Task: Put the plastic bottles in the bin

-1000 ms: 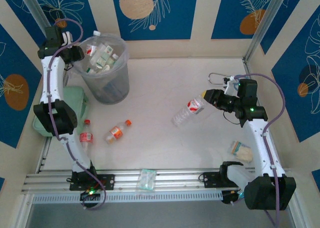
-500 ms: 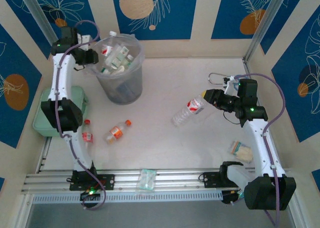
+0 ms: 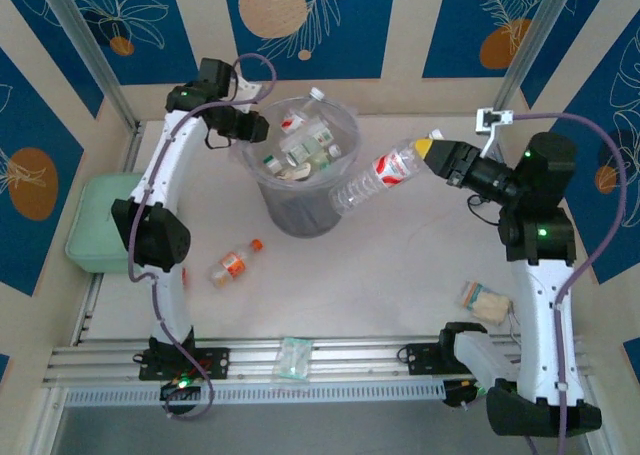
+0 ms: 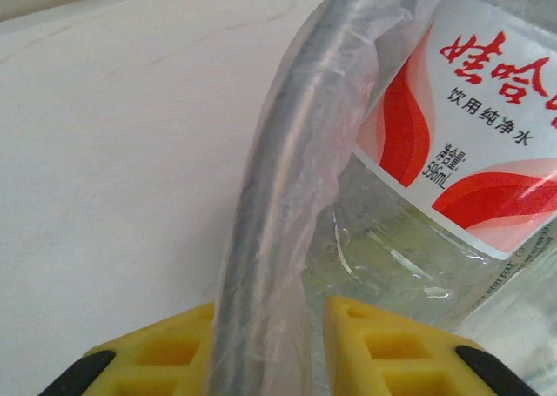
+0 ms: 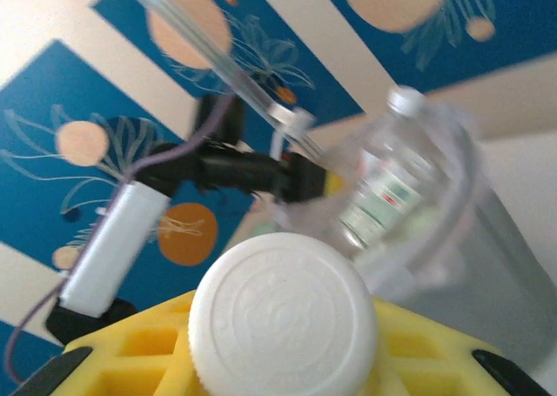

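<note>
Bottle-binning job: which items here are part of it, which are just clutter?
Job: round translucent grey plastic bin; clear red-labelled plastic bottle in right end effector; small orange-capped bottle on table; bottles already binned.
Clutter: mint-green square lidded box; two flat plastic-wrapped packets.

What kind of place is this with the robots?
Probably a robot practice booth: a left arm and right arm bolted to a metal rail, blue leaf-print panels walling in a white table, and a bin to fill.
</note>
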